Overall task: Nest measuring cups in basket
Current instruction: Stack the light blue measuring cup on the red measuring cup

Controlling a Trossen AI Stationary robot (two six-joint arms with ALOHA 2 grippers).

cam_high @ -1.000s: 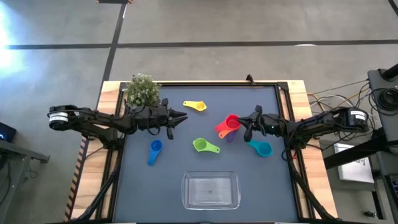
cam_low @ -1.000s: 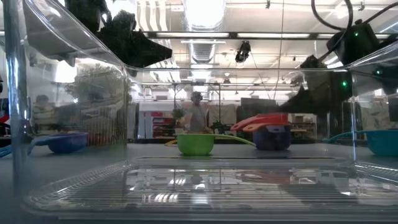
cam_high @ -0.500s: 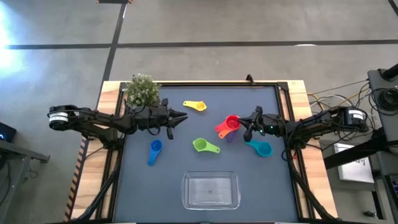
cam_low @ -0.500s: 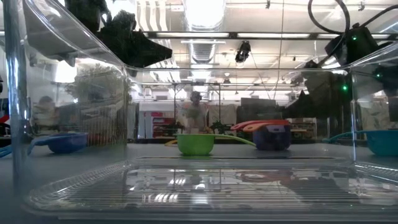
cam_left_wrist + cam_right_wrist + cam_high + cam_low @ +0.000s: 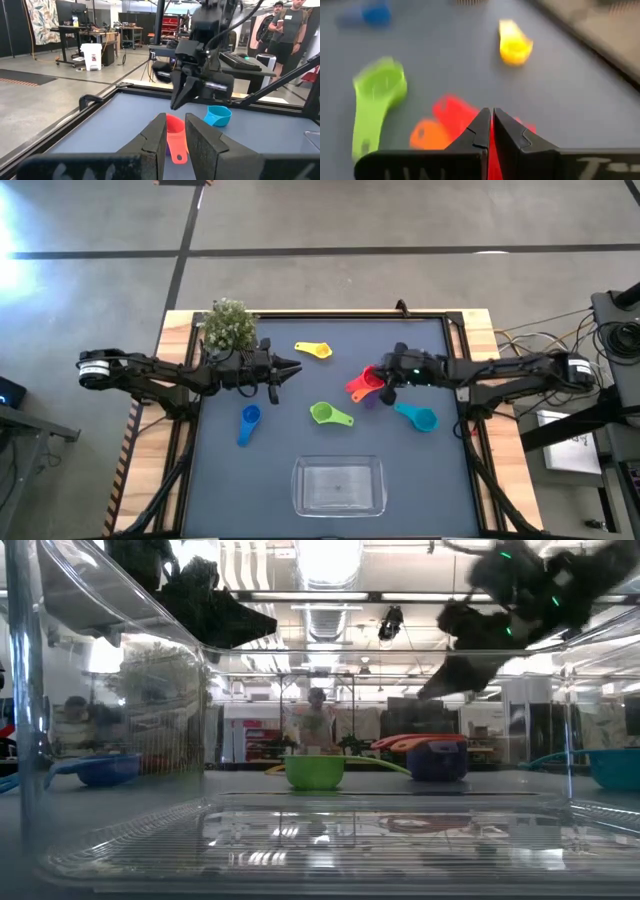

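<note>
Dark grey rectangular table [image 5: 330, 430], wood-edged, bearing every item below

Clear rectangular plastic basket [image 5: 338, 485] with rounded corners: near front edge of table, centred, nothing inside; transparent wall fills foreground of low view [image 5: 120, 740]

Left gripper [image 5: 292, 368]: raised above table left of centre, near small potted green plant [image 5: 229, 326] at back-left corner; fingers [image 5: 155, 137] parted by a narrow gap, grasping nothing, pointed toward right arm

Right gripper [image 5: 385, 383]: raised above red-pink cup, just right of table centre; fingers [image 5: 481, 131] pressed together, clenched on nothing visible; seen high in low view [image 5: 450, 675], clear of cups beneath

Measuring cups, small round plastic scoops with short flat handles, all outside basket:
- Green measuring cup [image 5: 329, 415]: on table centre, behind basket, handle toward right; also in low view [image 5: 314, 771]
- Teal measuring cup [image 5: 420, 418]: right of green cup, beneath right arm; also in left wrist view [image 5: 218, 115]
- Red-pink measuring cup [image 5: 370, 378]: directly under right gripper tips, touching orange measuring cup [image 5: 357, 389] on its left
- Blue measuring cup [image 5: 249, 420]: left half of table, handle toward front edge
- Yellow measuring cup [image 5: 316, 350]: toward back of table, centre, well apart from others
- Purple measuring cup [image 5: 437, 760]: beneath red-pink and orange pair, seen in low view; mostly hidden in high view
</note>
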